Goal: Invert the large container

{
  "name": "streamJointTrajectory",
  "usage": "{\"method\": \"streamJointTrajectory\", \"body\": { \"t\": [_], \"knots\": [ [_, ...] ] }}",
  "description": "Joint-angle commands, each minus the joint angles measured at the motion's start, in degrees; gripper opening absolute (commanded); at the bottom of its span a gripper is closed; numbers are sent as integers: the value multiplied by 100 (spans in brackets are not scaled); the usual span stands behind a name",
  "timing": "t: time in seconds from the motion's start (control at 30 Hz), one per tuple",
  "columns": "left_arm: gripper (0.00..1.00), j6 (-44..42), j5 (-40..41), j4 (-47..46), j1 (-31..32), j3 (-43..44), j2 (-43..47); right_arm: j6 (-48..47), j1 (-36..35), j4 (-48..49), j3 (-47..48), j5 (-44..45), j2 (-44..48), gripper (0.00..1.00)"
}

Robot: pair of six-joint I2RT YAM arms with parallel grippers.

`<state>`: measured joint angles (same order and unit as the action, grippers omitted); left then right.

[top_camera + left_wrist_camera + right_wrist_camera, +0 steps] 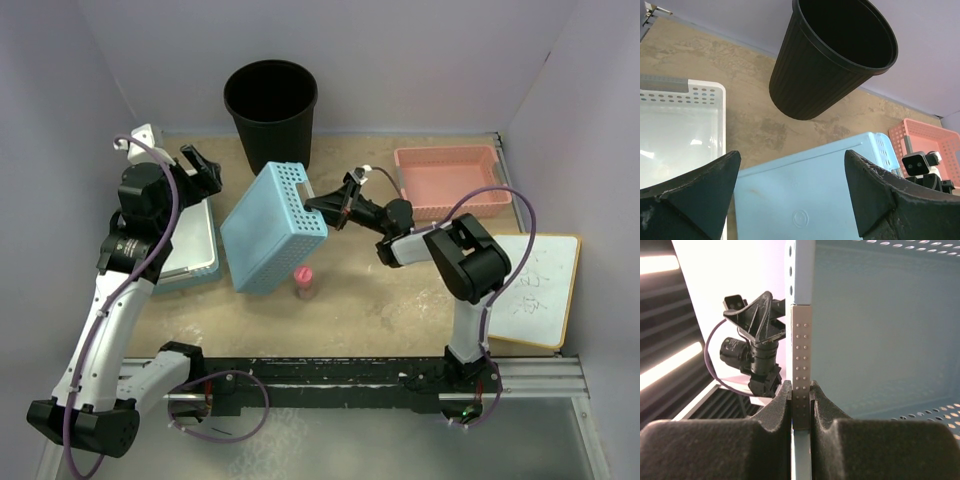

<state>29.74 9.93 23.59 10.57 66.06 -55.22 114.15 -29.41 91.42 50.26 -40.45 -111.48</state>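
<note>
**A:** How far along is the job?

**B:** Under way, I judge. In my left wrist view, my left fingers point(690, 195) stand wide apart at the bottom corners with nothing between them. A black bin point(830, 65) fills the upper middle of the frame, standing on its base with its mouth open upward. The flat underside of the blue basket point(815, 200) fills the bottom centre and the white basket point(680, 120) sits at the left.

**A:** And your right wrist?

**B:** There my right fingers point(765, 410) are pressed together at the bottom centre on a thin perforated edge of the blue basket. That basket, the large container, fills the right of that frame.

**A:** And from above?

**B:** The black bin stands upright at the top centre, by the back wall, with nothing touching it. The blue basket is tipped up on edge just below it, held by my right fingers. I cannot tell if it clears the worktop point(380, 300). My left fingers hover at upper left, near the white basket.

**A:** What remains?

**B:** The rest of the turn, I judge. I have to finish tipping the blue basket over and set it mouth down.
</note>
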Motion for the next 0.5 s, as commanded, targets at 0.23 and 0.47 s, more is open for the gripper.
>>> {"method": "streamJointTrajectory", "body": {
  "t": [0.23,0.47],
  "knots": [
    [82,-77,-412,-413,-29,-223,-64,-1760,576,-1346,-256,-747,627,46],
    [82,-160,-449,-343,-28,-230,-91,-2233,593,-1979,65,-828,417,57]
  ]
}}
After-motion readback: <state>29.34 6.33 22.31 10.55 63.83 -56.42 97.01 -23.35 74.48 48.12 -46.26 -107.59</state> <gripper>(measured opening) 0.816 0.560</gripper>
